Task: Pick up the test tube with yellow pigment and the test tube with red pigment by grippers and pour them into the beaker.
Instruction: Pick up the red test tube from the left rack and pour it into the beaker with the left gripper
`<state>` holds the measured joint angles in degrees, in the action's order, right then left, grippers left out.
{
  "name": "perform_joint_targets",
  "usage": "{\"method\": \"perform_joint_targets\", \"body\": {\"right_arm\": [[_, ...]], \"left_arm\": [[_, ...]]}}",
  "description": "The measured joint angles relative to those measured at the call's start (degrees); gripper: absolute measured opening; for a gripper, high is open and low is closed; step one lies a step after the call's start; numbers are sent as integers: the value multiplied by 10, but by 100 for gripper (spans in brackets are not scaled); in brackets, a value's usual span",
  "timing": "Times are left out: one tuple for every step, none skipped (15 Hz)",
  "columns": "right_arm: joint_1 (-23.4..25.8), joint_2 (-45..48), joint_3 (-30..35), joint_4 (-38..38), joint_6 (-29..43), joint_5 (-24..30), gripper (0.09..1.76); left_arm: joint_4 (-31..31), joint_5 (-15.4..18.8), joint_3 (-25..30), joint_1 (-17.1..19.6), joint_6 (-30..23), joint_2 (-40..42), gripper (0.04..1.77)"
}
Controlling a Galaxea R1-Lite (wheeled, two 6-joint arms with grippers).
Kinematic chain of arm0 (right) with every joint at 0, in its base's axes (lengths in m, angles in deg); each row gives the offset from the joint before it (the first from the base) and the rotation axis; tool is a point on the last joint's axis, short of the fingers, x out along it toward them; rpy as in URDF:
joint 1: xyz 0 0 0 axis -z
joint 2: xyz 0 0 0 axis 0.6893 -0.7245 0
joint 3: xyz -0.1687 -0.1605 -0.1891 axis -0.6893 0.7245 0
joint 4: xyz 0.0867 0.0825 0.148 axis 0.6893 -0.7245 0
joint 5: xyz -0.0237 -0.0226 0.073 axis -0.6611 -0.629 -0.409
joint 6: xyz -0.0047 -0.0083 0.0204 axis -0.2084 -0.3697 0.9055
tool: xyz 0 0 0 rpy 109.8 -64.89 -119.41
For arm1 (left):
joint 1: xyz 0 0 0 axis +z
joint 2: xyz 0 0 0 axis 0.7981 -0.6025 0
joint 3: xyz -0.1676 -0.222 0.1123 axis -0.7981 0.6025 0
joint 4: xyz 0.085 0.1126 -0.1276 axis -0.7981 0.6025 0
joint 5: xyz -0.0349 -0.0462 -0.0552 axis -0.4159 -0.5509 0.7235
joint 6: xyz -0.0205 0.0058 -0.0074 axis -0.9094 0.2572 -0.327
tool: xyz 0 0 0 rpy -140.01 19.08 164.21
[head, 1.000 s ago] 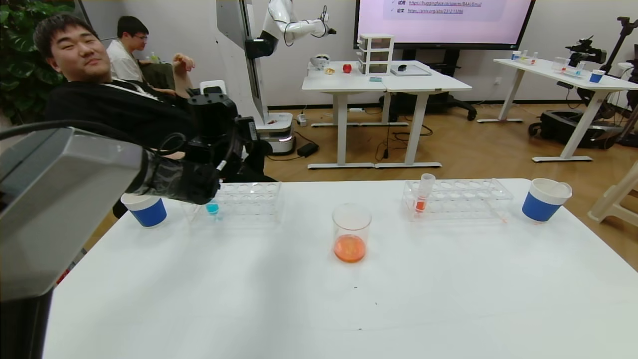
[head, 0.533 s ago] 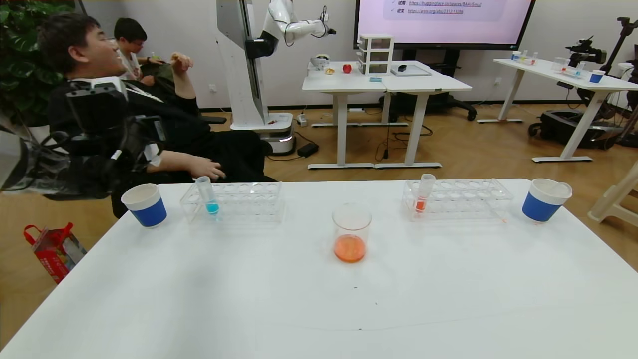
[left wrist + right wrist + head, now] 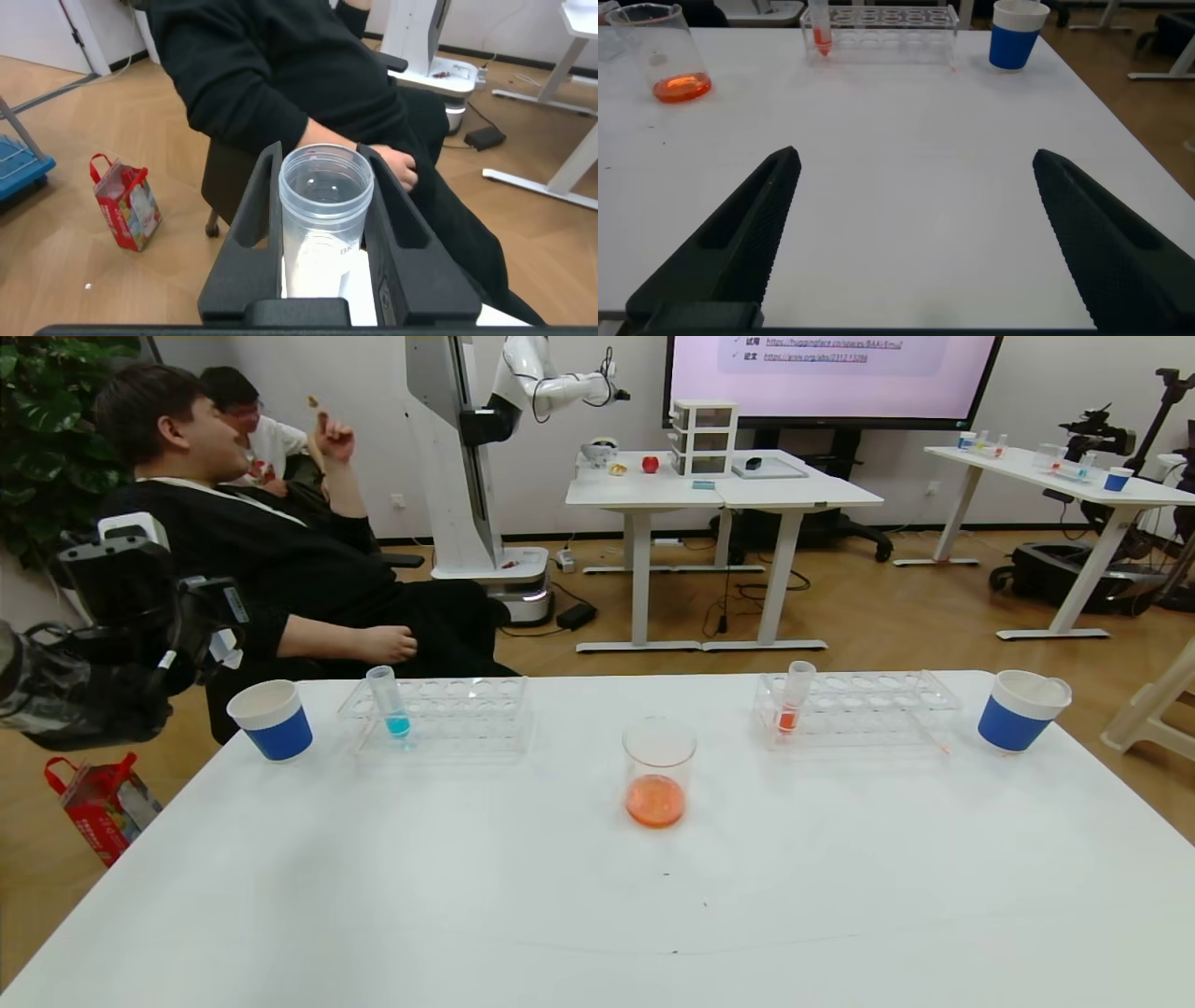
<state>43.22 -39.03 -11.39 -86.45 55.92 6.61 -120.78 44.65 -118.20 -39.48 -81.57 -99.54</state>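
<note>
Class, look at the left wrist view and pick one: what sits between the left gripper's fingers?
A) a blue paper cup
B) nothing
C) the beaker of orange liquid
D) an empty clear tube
D: the left gripper is shut on an empty clear tube, held off the table's left side; the beaker stands on the table.

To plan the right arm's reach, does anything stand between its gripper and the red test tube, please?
Nothing visible: bare table lies between the open right gripper and the red test tube; the beaker stands aside. The left gripper holds an empty tube off the table's left.
</note>
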Motion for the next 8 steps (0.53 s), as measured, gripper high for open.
{"method": "perform_joint_targets", "body": {"right_arm": [[0, 0, 0, 0, 0, 0, 174], [0, 0, 0, 0, 0, 0, 174], [0, 0, 0, 0, 0, 0, 174], [0, 0, 0, 0, 0, 0, 174], [0, 0, 0, 0, 0, 0, 174], [0, 0, 0, 0, 0, 0, 174], [0, 0, 0, 0, 0, 0, 174], [0, 0, 0, 0, 0, 0, 174]], "left_arm": [[-20, 1, 10, 1, 0, -9, 52], [-38, 2, 20, 1, 0, -19, 52], [-63, 2, 26, -1, -1, -30, 52], [-91, 2, 32, -3, -1, -44, 52], [-119, 1, 36, -4, -1, -60, 52], [-140, 0, 39, -5, -1, -77, 52], [-150, 0, 42, -5, -1, -93, 52], [-151, -1, 44, -6, -1, -105, 52]]}}
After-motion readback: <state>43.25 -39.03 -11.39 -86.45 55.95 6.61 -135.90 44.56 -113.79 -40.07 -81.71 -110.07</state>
